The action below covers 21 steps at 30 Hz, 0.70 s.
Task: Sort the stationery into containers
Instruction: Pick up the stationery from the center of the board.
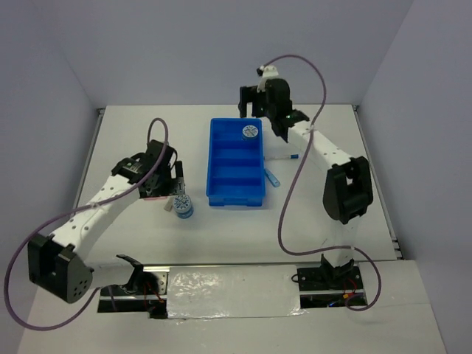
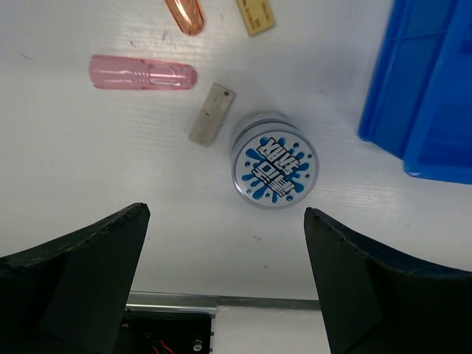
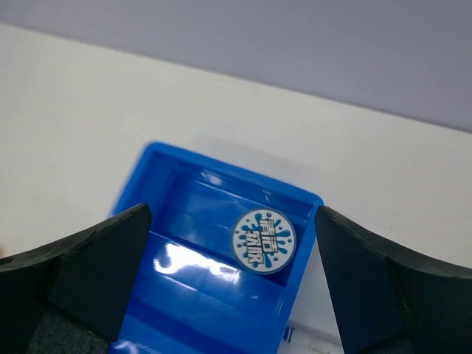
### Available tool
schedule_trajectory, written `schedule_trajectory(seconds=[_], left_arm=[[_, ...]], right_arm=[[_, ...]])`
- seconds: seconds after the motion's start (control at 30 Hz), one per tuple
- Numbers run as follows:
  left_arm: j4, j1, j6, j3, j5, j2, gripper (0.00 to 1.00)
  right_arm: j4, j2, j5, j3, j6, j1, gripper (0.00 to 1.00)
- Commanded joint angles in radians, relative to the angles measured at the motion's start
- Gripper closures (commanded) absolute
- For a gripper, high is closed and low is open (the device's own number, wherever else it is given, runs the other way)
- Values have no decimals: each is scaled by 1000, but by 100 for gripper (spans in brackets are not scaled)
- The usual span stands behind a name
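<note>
Left gripper (image 2: 225, 214) gapes wide above the loose roll (image 2: 275, 169); right gripper (image 3: 234, 212), also wide apart, hovers over the tray (image 3: 177, 184), 1 sorted roll (image 3: 264, 242) in its far compartment

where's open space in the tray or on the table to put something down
The tray's three nearer compartments are bare; the far one holds a roll. The table between tray and near edge is free. Crowded: left of the tray, with a second roll, pink bar and grey bar; a pen lies right.
</note>
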Motion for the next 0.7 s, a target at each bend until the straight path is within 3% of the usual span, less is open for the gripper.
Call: schedule_trajectory(seconds=[0.0,0.13,0.4,0.67], left_arm=[[59,-2,-8,-45,45,66,1],[138,-4,16,-70,120,138,1],[241,-4,27,-94,165,211,1],[273,-4,7,-173,127,269,3]], right_arm=[[-399,-177,42,210,120,-5,0],[-593,-303,-54,136,131,-5,0],[-701,-427,-96,39,108,-5,0],[-745,-466,-124,57,117,-5,0]])
